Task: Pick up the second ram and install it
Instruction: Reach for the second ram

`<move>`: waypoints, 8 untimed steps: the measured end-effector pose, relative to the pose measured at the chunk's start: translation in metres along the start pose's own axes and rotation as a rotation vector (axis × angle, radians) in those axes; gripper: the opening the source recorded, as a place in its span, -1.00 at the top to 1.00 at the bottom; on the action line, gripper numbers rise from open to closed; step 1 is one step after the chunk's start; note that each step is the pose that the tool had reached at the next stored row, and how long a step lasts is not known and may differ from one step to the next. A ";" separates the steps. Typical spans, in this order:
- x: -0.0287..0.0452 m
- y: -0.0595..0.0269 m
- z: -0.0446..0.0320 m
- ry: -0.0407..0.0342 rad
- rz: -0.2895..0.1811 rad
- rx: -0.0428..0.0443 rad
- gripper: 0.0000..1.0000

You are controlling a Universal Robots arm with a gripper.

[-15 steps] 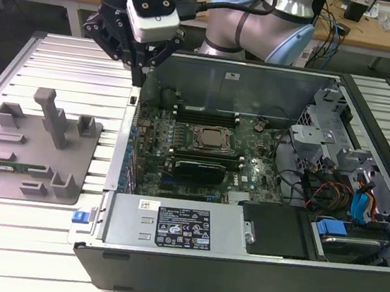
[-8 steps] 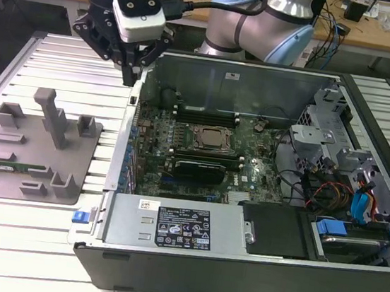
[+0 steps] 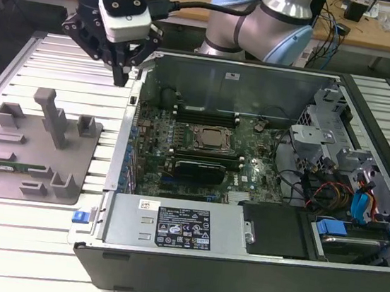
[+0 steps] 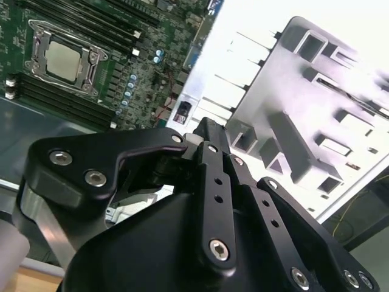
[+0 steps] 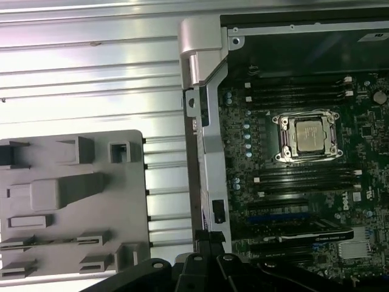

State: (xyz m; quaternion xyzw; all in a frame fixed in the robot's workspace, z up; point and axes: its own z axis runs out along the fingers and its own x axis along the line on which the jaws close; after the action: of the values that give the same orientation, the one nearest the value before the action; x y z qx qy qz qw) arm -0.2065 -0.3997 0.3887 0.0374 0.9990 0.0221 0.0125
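Evidently empty: gripper (image 3: 123, 77) fingers pressed together.
Exterior view's lower left: second ram (image 3: 4, 163), thin green stick, lies in grey fixture (image 3: 32, 150).

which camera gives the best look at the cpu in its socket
The first wrist view: the cpu sits straight on and whole, its metal frame around it. The second wrist view shows it whole too, but slanted. The exterior view shows it from farther off.
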 end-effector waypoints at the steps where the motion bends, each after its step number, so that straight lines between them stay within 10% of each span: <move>1: 0.0016 -0.0002 0.0002 0.0000 0.000 0.0000 0.84; 8: 0.0200 -0.0019 0.0032 -0.0001 0.000 0.0000 0.84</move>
State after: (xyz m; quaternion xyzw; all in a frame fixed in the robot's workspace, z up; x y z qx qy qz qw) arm -0.2265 -0.3999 0.3850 0.0374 0.9990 0.0221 0.0125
